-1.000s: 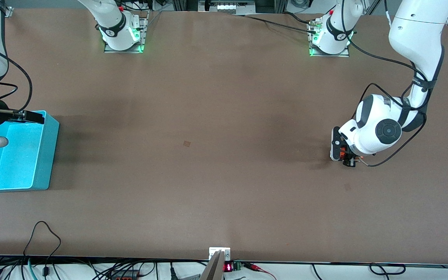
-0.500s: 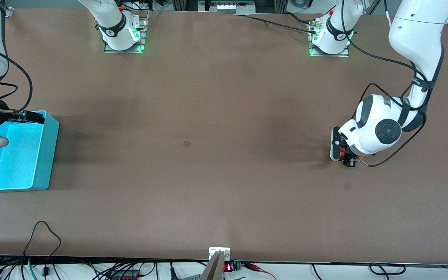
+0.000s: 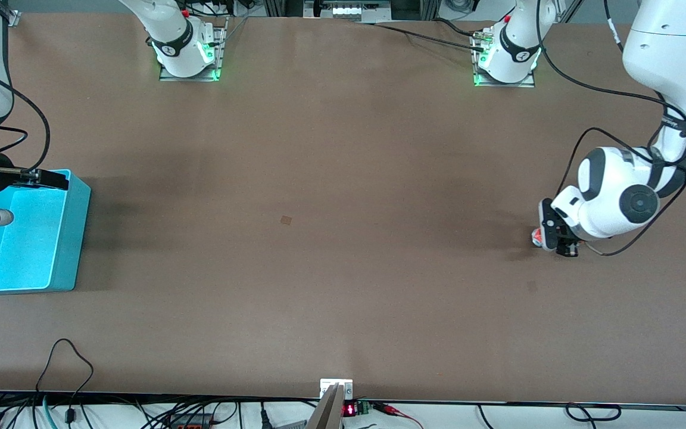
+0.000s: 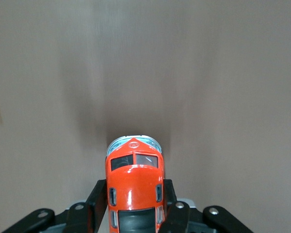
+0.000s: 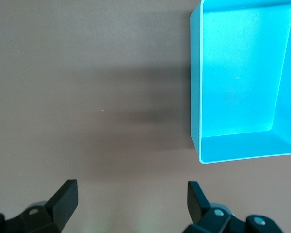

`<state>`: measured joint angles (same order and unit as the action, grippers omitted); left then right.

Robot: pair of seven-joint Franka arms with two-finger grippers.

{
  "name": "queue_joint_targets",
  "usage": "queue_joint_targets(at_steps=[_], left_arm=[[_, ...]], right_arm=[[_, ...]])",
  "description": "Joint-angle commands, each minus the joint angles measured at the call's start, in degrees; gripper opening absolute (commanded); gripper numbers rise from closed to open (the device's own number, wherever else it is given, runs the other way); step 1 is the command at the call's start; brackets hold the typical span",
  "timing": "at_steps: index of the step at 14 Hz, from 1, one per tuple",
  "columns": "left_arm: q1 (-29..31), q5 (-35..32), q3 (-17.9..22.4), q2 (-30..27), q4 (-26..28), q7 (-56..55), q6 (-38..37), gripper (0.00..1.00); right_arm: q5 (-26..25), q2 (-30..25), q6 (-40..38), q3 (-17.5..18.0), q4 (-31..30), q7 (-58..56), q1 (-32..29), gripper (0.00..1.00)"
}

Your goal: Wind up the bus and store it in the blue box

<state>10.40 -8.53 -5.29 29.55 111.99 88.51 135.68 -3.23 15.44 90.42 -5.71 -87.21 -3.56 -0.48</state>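
Observation:
The orange bus (image 4: 134, 167) sits between the fingers of my left gripper (image 4: 134, 199), which is shut on its sides, low over the table. Its white-grey front end points away from the gripper. In the front view only a sliver of the bus (image 3: 536, 238) shows under my left gripper (image 3: 550, 241), toward the left arm's end of the table. The blue box (image 3: 69, 238) stands at the right arm's end and is empty; it also shows in the right wrist view (image 5: 196, 87). My right gripper (image 5: 131, 201) is open and empty, held up in the air beside the box, where that arm waits (image 3: 45, 180).
A small dark mark (image 3: 286, 220) lies on the brown table near its middle. Cables (image 3: 69, 357) run along the table edge nearest the front camera. The arm bases (image 3: 188, 56) stand at the edge farthest from it.
My left gripper has moved with the bus toward the left arm's end of the table. The right arm and the blue box have not moved.

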Motion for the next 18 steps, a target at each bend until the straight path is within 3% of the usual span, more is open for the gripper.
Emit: queue_joint_targets(at_steps=[1, 8, 16, 17, 18], left_arm=[[4.0, -0.8, -0.3, 3.5, -1.7, 4.6, 0.6, 0.23], [11.4, -1.0, 0.3, 6.9, -5.5, 14.4, 0.8, 0.24], [11.3, -1.0, -0.3, 7.1, -5.9, 15.0, 0.5, 0.29], [11.4, -1.0, -0.3, 7.0, -5.9, 15.0, 0.4, 0.31], [11.3, -0.9, -0.3, 7.0, -6.0, 15.0, 0.4, 0.46]], right_arm=[[0.2, -0.1, -0.7, 0.4, 0.3, -1.0, -0.3, 1.00], [0.2, -0.2, -0.7, 0.4, 0.2, -0.9, -0.2, 1.00], [0.2, -0.1, -0.7, 0.4, 0.2, -1.0, -0.5, 1.00], [0.2, -0.1, -0.7, 0.4, 0.2, -1.0, -0.5, 1.00], [0.2, -0.1, -0.7, 0.4, 0.2, -1.0, -0.5, 1.00]])
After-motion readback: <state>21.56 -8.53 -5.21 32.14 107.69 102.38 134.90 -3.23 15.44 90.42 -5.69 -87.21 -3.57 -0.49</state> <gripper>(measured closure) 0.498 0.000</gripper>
